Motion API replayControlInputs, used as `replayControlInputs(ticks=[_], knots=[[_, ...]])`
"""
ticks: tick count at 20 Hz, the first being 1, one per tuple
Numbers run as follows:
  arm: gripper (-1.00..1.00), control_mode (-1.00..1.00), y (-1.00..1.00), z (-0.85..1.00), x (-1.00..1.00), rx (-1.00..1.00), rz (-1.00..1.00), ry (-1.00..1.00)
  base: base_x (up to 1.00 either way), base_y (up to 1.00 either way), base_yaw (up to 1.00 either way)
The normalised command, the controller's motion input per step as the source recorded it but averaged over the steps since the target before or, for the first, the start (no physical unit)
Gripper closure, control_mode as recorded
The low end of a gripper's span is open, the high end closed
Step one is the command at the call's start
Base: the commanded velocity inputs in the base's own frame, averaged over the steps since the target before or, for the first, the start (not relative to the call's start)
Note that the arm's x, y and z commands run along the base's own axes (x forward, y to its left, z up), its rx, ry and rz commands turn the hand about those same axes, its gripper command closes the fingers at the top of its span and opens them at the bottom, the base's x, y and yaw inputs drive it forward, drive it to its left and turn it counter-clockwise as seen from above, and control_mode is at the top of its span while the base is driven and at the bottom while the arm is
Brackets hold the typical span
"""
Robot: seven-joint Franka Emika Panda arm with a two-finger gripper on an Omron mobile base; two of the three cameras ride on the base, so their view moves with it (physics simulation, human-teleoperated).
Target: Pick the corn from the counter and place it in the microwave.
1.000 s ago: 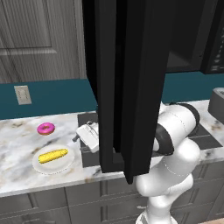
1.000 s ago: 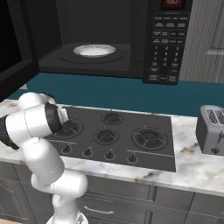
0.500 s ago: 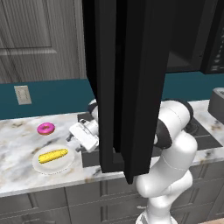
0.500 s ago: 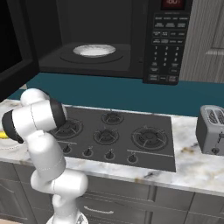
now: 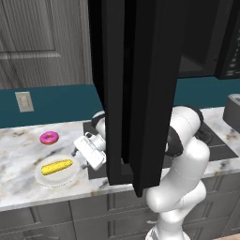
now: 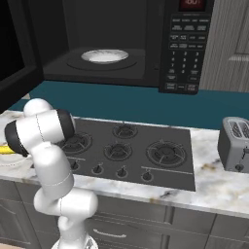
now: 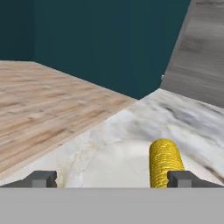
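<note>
Corn (image 5: 57, 166): small yellow cob, bumpy kernels, lying flat on white plate, lower left of left base view, long axis running left-right with slight upward tilt to right. In hand view corn (image 7: 165, 162) sitting lower right, blunt end pointing up frame.

Table (image 5: 18, 154): white marble, grey-brown veining, stretching across left of frame, over grey drawers.

Microwave (image 6: 121, 46): large black box filling top of right base view, door (image 5: 136, 84) standing wide open, dark cavity showing.
</note>
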Motion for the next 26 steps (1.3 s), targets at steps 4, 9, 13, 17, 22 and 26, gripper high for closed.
replayControlInputs(ticks=[4,9,13,17,22,26], knots=[[-1.00,-1.00,0.00,-0.08,0.00,0.00,0.00,-0.11,0.00,0.00,0.00],[-1.00,-1.00,0.07,0.00,0.00,0.00,0.00,-0.12,0.00,0.00,0.00],[-1.00,-1.00,0.13,-0.01,0.01,0.00,0.00,-0.12,0.00,0.00,0.00],[-1.00,-1.00,0.09,-0.09,0.02,0.00,0.00,-0.07,0.00,0.00,0.00],[-1.00,-1.00,0.03,-0.10,0.13,0.01,0.00,-0.01,0.00,0.00,0.00],[-1.00,-1.00,0.01,-0.01,0.24,0.11,0.00,0.00,0.00,0.00,0.00]])
